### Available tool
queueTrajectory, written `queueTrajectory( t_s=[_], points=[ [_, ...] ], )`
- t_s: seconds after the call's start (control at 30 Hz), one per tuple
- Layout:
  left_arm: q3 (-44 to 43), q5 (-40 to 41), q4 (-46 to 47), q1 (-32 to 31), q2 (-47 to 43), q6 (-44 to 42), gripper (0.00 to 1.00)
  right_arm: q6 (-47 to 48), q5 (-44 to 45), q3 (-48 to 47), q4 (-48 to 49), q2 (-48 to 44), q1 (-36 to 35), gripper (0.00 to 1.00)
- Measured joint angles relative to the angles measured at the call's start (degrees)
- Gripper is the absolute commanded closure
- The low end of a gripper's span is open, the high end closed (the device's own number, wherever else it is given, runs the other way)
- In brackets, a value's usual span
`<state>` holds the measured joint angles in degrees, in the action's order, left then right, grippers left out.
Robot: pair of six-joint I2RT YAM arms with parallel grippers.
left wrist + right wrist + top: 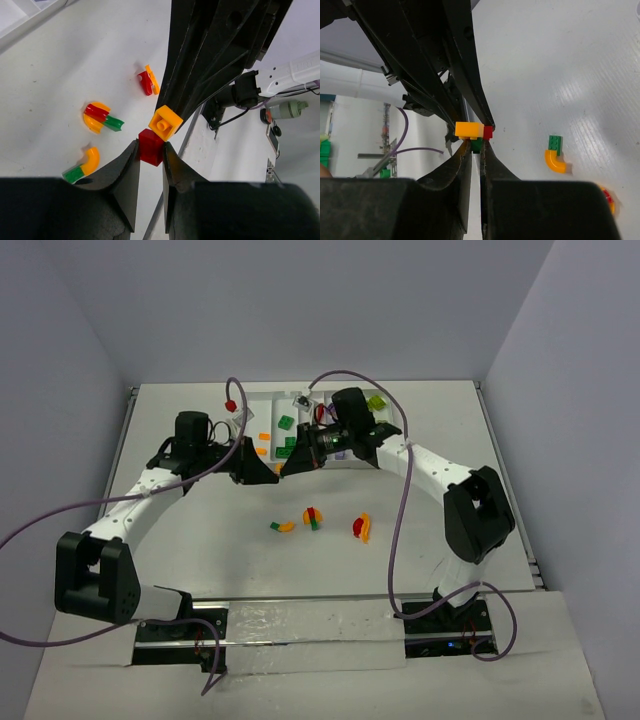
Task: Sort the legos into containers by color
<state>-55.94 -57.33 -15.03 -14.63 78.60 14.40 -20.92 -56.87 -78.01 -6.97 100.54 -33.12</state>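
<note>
Both my grippers meet on one joined clump [159, 134]: my left gripper [150, 152] clenches its red brick [151, 145], and my right gripper [476, 150] clenches the green brick [476, 144] touching the orange brick [468, 130]. More loose legos [100, 117] lie on the table [60, 65] beyond my left fingertips

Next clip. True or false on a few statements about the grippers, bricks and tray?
1. The left gripper clamps a red square plastic brick joined to an orange brick. True.
2. The right gripper hangs open, away from them. False: it is shut on the green brick.
3. The white plastic compartment tray is empty. False: orange pieces, dark green pieces and a lime piece lie in it.
4. Three small brick clusters lie loose on the table. True.
</note>
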Motion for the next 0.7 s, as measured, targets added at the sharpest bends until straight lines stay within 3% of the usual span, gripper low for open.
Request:
queueTrajectory(
  t_s=[0.2,0.43,0.7],
  points=[
    [-0.04,2.59,0.09,-0.67,0.54,-0.29,1.0,-0.03,-0.19,4.28,1.73,-2.48,2.16,1.0],
    [-1.81,11.01,2.35,-0.61,4.77,-0.3,1.0,2.11,0.07,8.46,0.12,-6.95,12.45,1.0],
    [-19.98,26.86,4.94,-7.3,23.34,-1.24,1.0,5.92,3.69,10.94,-4.44,-10.36,21.0,1.0]
  ],
)
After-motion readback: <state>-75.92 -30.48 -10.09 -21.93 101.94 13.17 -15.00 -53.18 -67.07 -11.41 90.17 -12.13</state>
